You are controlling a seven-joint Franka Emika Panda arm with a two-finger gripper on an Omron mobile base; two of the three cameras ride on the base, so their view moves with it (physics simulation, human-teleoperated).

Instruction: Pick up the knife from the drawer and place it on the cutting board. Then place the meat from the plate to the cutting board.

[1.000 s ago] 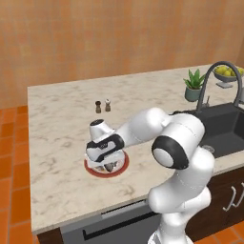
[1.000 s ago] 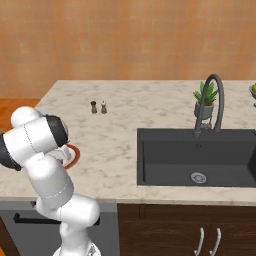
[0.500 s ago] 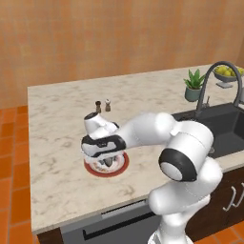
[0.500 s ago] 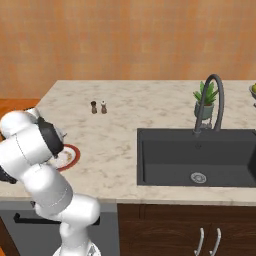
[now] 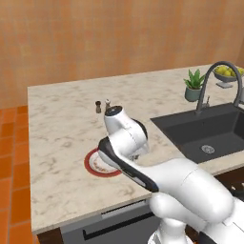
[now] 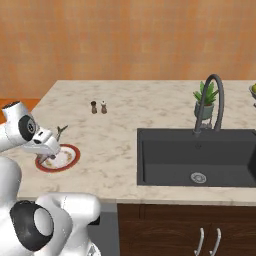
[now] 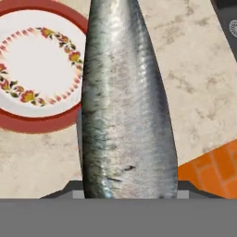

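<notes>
The gripper (image 6: 59, 134) pinches the meat (image 7: 125, 102), a silvery fish running up the middle of the hand view; the plate (image 7: 32, 69) sits bare at upper left; no board is visible, so a long carry could let the slick fish slip.

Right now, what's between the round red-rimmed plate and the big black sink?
Just bare beige marble countertop. The right base view shows nothing standing between the round red-rimmed plate and the dark sunken sink.
</notes>
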